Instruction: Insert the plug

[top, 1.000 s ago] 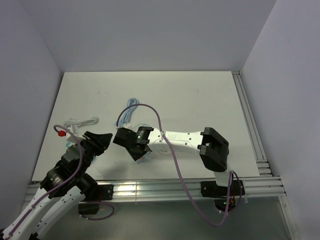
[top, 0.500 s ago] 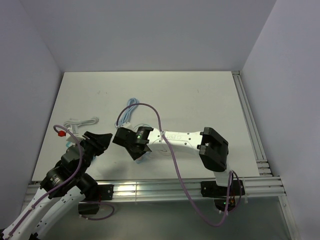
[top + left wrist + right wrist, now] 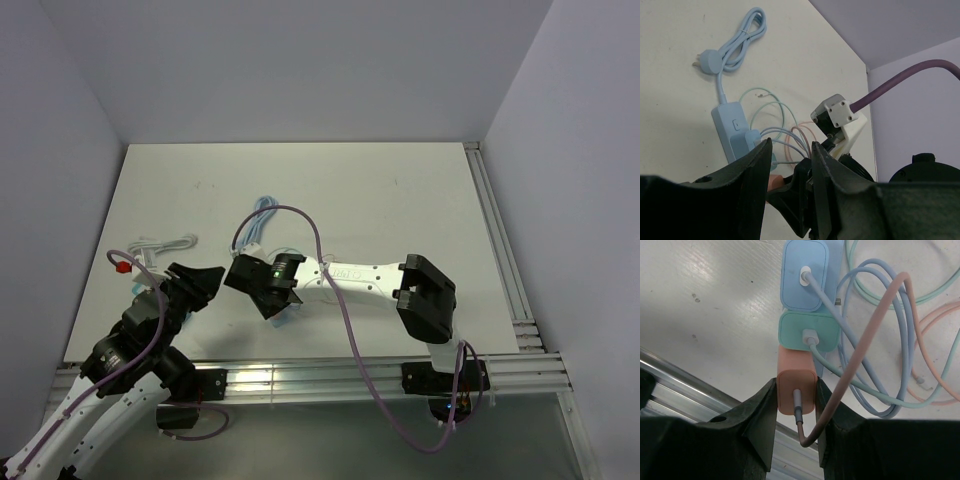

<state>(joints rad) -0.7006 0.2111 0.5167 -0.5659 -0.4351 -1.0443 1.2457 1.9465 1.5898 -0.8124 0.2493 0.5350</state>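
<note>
- Right claw [image 3: 796,386] clenched on the orange plug [image 3: 796,371], lower centre, just below the green plug [image 3: 809,331].
- Left claw [image 3: 790,150] slightly parted, gripping nothing, bottom of frame.

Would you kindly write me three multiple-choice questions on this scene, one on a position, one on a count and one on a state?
1. The orange plug sits:
A) beside the green plug, at the end of the row
B) between two other plugs
C) well apart from the other plugs

2. How many charger plugs line up on the power strip?
A) two
B) three
C) five

3. The right gripper is:
A) open, holding nothing
B) shut on the orange plug
C) shut on a loose cable

Answers:
1 A: in the right wrist view the orange plug touches the green one, with the blue plug beyond it.
2 B: blue, green and orange make three.
3 B: its fingers press on both sides of the orange plug.
</note>
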